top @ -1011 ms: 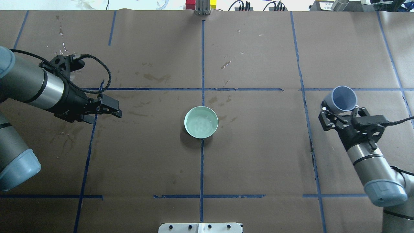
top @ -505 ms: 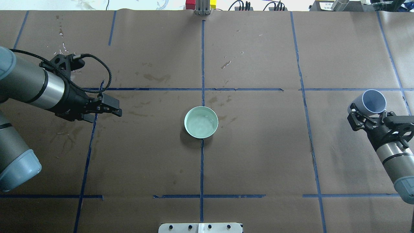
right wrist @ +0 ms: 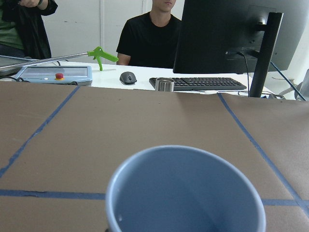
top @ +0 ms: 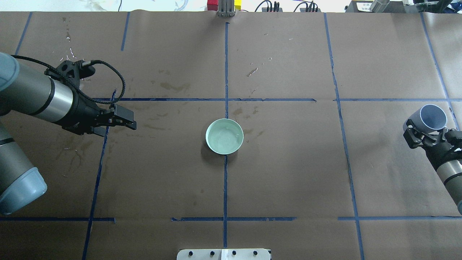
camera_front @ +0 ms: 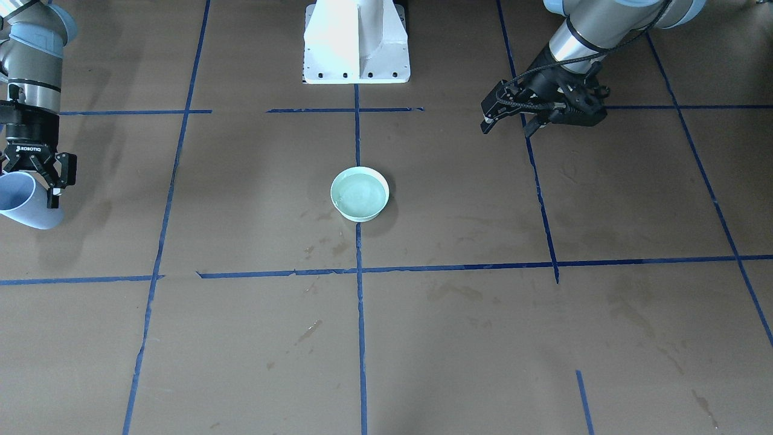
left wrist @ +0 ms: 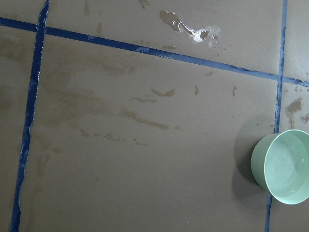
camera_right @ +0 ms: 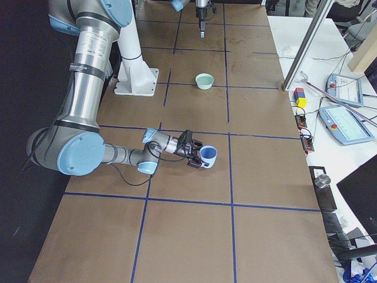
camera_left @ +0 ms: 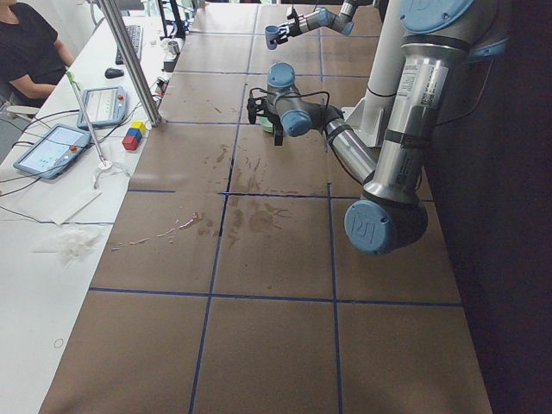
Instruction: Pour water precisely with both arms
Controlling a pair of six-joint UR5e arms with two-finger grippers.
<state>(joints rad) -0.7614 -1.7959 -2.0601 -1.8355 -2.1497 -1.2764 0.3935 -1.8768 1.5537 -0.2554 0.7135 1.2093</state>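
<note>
A mint-green bowl (top: 224, 136) stands at the table's middle on the blue centre tape line, with clear water (top: 223, 140) in it; it also shows in the front view (camera_front: 359, 193) and the left wrist view (left wrist: 285, 166). My right gripper (top: 429, 129) is shut on a light-blue cup (top: 431, 117) near the table's right edge, tilted, its mouth up and away; the right wrist view looks into the cup (right wrist: 186, 193), and I cannot tell if water is in it. My left gripper (top: 121, 127) is open and empty, well left of the bowl, above the table.
Brown paper with a grid of blue tape (top: 225, 72) covers the table. Water drops and stains lie at the far left (top: 70, 54). The white pedestal base (camera_front: 356, 42) is on the robot's side. Operators, a monitor (right wrist: 231, 34) and tablets (camera_left: 52, 147) are beyond the edges.
My right arm has drawn back to the right with the blue cup, farther from the bowl. The left arm and the bowl have stayed put.
</note>
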